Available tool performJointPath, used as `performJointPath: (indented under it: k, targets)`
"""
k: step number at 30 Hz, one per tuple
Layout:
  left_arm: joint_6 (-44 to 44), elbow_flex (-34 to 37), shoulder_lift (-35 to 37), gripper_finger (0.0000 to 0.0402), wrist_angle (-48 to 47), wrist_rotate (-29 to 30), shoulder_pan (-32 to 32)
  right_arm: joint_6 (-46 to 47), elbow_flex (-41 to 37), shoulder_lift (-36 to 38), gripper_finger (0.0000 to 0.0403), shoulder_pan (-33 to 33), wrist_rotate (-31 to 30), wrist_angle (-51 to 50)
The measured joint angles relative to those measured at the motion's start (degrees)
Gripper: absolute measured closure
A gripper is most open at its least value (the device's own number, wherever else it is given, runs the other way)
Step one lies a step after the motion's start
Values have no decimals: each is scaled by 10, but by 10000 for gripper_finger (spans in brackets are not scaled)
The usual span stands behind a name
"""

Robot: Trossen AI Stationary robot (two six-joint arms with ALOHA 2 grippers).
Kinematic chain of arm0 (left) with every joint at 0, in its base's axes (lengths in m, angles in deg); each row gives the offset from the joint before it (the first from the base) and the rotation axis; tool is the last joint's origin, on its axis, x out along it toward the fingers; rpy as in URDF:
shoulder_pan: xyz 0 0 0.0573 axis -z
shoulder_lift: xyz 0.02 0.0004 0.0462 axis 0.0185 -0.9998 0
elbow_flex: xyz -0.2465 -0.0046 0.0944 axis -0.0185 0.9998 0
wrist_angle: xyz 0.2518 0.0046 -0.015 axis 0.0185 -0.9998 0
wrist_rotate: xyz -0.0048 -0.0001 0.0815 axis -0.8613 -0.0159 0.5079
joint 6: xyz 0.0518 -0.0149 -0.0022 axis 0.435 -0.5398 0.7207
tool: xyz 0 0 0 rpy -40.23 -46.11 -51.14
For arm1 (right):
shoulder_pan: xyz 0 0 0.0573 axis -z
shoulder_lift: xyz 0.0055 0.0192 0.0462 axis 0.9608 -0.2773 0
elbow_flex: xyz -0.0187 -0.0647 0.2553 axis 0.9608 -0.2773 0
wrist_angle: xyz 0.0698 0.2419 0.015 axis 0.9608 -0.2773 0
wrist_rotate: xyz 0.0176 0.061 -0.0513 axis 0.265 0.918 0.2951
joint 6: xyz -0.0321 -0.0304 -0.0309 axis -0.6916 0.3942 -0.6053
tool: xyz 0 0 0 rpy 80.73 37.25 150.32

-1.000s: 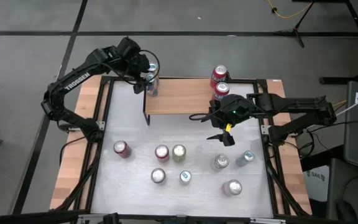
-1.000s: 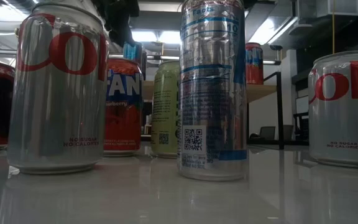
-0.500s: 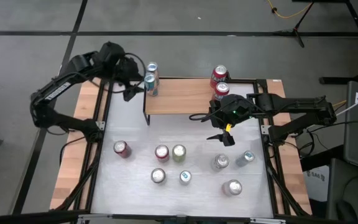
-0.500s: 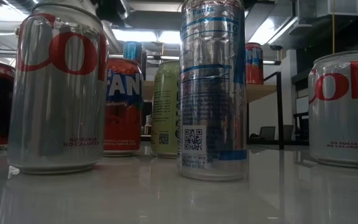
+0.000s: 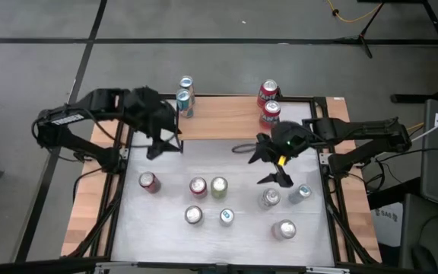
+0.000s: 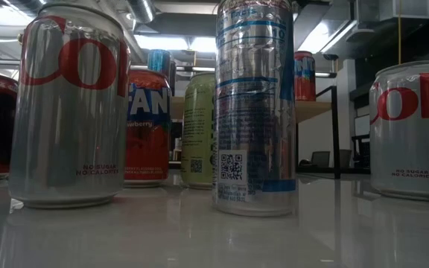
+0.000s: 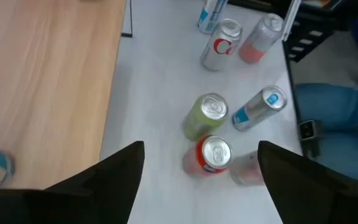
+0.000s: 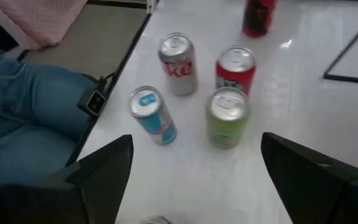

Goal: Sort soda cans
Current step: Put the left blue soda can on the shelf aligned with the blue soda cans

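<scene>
Seen from above, a white table [image 5: 166, 228] fills the middle of the frame, with a raised wooden shelf [image 5: 219, 118] along its upper edge.

Four soda cans stand on the shelf. Two blue and white cans [image 5: 184, 97] sit close together at its upper left, and two red cans [image 5: 268, 101] sit close together at its upper right.

Eight more cans stand on the white surface in the lower half of the frame. A red can [image 5: 149, 181] stands alone at the left. Near the centre, a red can [image 5: 198, 186] and a pale green can [image 5: 219, 186] stand just beside each other. Below them are a silver can [image 5: 194, 215] and a slim blue and white can [image 5: 226, 217]. At the lower right are a silver can [image 5: 270, 198], a blue and white can [image 5: 303, 192] and another silver can [image 5: 284, 228].

The left gripper [image 5: 163, 144] hangs over the table's upper left, just below the shelf's left end. Its fingers are spread wide and hold nothing.

The right gripper [image 5: 273, 169] hangs over the table right of centre, just above the lower right cans. Its fingers are also spread wide and empty.

The right wrist view shows a person's legs in blue jeans [image 8: 23, 118] beside the table.
</scene>
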Motion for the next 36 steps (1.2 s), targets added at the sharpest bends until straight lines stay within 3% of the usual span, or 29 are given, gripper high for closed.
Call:
performJointPath:
  k: [7, 15, 36]
  targets:
    - [-28, 0, -34, 97, 37, 113, 96, 56, 0, -14, 58, -101, -102, 45]
    - [-26, 0, -84, 97, 73, 118, 160, 73, 0, -77, 58, -197, -190, 90]
    - [-25, 0, -142, 97, 92, 121, 187, -18, 0, -232, 58, -200, -175, 193]
